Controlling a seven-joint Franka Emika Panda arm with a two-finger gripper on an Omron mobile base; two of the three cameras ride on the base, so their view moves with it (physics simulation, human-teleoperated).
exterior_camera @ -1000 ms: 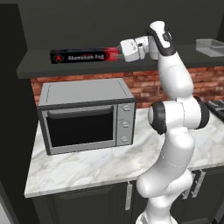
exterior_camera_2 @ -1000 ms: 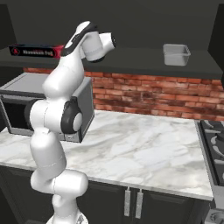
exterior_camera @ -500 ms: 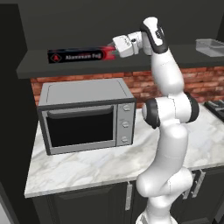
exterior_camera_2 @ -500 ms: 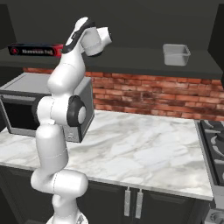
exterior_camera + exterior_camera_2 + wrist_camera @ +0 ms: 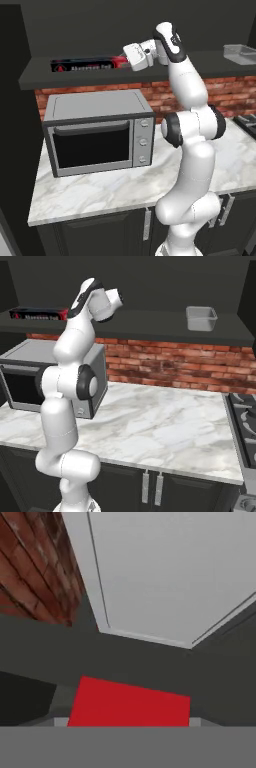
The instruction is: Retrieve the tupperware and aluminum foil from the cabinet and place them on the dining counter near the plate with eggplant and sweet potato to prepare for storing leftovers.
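grey tupperware (image 5: 201, 318) on cabinet (image 5: 150, 331) shelf, contents unclear | pincer (image 5: 125, 59) at aluminum foil (image 5: 87, 65), grip unclear

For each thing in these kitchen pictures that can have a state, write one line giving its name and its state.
aluminum foil: lying flat on the shelf, its red end at the gripper.
tupperware: upright on the shelf, apparently empty, apart from the arm.
cabinet: shelf open to view, no door showing.
microwave: door closed, standing on the marble worktop.
gripper: at the foil's red end; grip cannot be told.
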